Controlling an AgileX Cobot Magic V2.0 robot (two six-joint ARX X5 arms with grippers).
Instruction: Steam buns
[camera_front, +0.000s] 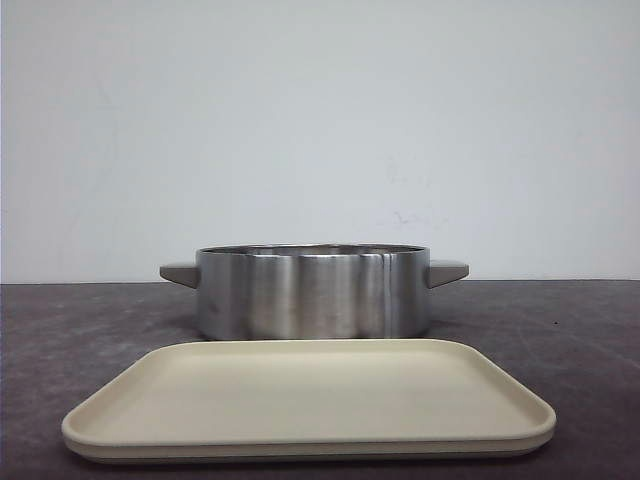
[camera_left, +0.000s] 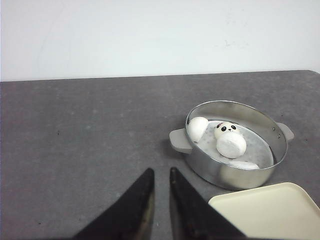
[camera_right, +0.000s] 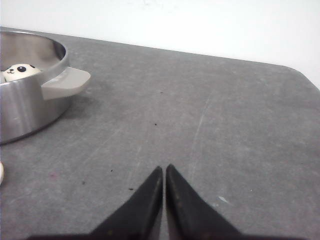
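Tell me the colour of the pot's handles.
Light grey handles, clearest in the right wrist view.

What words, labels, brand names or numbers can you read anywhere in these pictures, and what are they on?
None. No readable text shows in any view.
The steel pot, the cream tray and the table bear no lettering.
The buns carry only painted panda faces, not writing.

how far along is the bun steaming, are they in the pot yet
Looks mostly done: the buns already sit inside the steel pot, at least three showing, one panda face up. The cream tray is bare. Nothing is in hand: the left gripper and right gripper hang over bare table. No lid in view.
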